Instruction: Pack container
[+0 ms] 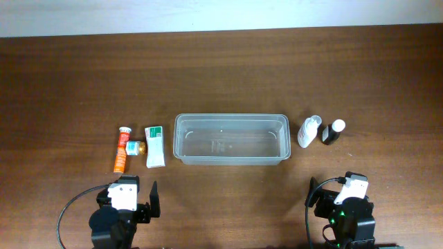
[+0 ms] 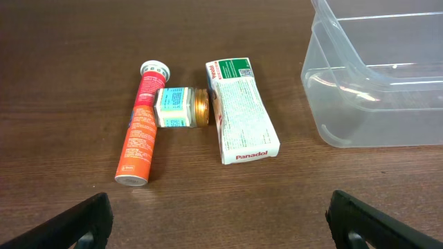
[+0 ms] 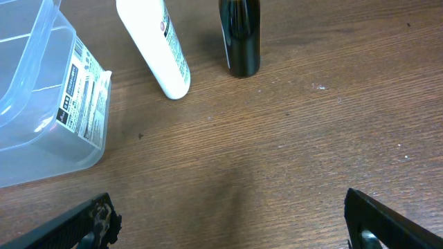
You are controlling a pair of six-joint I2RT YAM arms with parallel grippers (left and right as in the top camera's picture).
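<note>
On the brown wooden table, an orange tube, a small gold-lidded jar and a white Panadol box are lying side by side, the jar touching both, while well apart a white bottle is standing just beside a dark bottle standing upright.

The left arm is matte black, with a white boxy wrist housing and a thin black looped cable. The right arm matches, adding green indicator lights. The left gripper and right gripper have black angular fingers.
</note>
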